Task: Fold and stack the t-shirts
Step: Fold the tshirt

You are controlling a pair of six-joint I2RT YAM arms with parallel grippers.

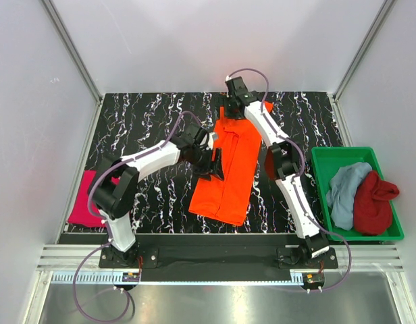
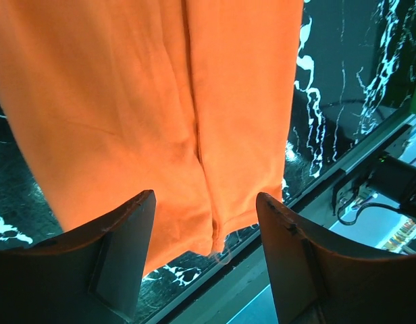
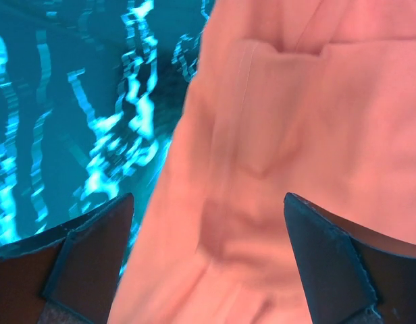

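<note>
Bright orange cloth t-shirt (image 1: 225, 179): lies flat as 1 long narrow strip, sides turned in, on the black white-veined tabletop (image 1: 147, 115).

Left gripper (image 2: 204, 199) is held over its left edge, jaws partly apart, nothing between them. Right gripper (image 3: 208, 199) is held over its far end, jaws wide, empty.

Magenta-pink t-shirt (image 1: 83, 196) is seen well left of the orange one. Green plastic tray (image 1: 320, 169) sits to its right, with the light blue t-shirt (image 1: 343, 192) and dark red t-shirt (image 1: 373, 206) inside.

Step judged: crosswise fold of shirt 2 of 4. For the next move, the far end must be pinched and carried toward the near hem.
</note>
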